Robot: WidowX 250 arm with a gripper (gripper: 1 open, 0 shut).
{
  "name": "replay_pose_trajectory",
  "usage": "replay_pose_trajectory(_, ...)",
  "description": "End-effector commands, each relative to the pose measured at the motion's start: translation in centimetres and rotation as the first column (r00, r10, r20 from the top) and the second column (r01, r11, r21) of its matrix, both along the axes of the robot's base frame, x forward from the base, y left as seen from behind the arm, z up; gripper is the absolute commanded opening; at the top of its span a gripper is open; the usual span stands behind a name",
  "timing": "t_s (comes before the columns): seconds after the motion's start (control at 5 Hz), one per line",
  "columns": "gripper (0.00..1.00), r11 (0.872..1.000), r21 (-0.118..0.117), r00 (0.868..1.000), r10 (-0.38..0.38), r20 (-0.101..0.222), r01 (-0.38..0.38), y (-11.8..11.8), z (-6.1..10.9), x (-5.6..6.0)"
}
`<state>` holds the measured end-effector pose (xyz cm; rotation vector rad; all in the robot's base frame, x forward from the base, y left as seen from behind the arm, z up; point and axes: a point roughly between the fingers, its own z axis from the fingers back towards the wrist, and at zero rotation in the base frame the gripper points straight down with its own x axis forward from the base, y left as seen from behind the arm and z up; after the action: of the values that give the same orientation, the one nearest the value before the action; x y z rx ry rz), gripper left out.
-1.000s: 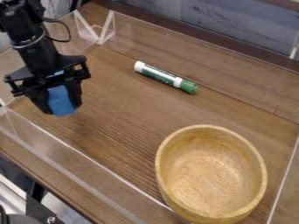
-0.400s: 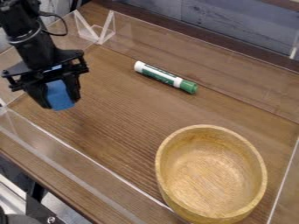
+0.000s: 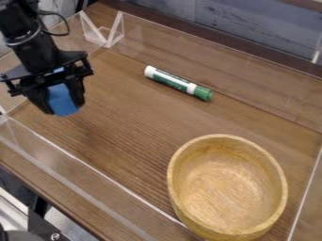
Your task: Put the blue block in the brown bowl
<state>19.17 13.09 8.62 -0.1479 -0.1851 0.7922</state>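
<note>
The blue block [image 3: 63, 100] is a small bright-blue brick at the left of the wooden table. My black gripper [image 3: 62, 92] points down over it, one finger on each side, shut on the block. Whether the block's underside rests on the table or hangs just above it I cannot tell. The brown bowl [image 3: 228, 140] is a wide wooden bowl at the front right, far from the gripper, with nothing inside.
A green-and-white marker pen [image 3: 176, 83] lies on the table between gripper and bowl, nearer the back. Low clear plastic walls [image 3: 94, 174] border the table. A clear triangular stand [image 3: 108, 34] sits at the back left.
The gripper and the block between its fingers sit a touch higher and further left in the picture; the grip, pen and bowl are unchanged.
</note>
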Motion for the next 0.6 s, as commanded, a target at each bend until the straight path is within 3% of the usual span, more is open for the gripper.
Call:
replay_pose_trajectory(0.0, 0.0, 0.999, 0.046, 0.999, -0.002, 0.054, -0.001, 0.47, 1.3, 0.0)
replay_pose_trajectory(0.4, 0.0, 0.997, 0.074, 0.997, -0.028, 0.071, 0.023, 0.22, 1.5, -0.56)
